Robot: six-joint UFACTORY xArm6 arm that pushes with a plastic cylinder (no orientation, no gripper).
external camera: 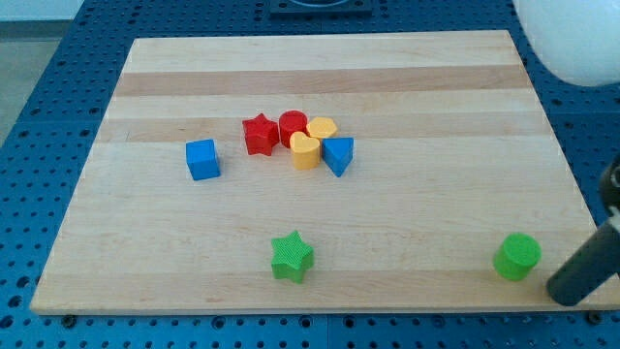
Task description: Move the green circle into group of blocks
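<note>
The green circle (517, 257) lies near the board's bottom right corner. My rod comes in from the view's right edge; my tip (558, 291) sits just right of and below the green circle, a small gap apart. The group of blocks sits upper centre: a red star (260, 134), a red circle (293, 126), a yellow heart (322, 128), a yellow hexagon (304, 151) and a blue triangle (337, 154), packed close together.
A blue cube (202, 159) stands alone left of the group. A green star (292, 257) lies at the bottom centre. The wooden board (136, 242) rests on a blue perforated table. A white rounded object (572, 39) is at the top right.
</note>
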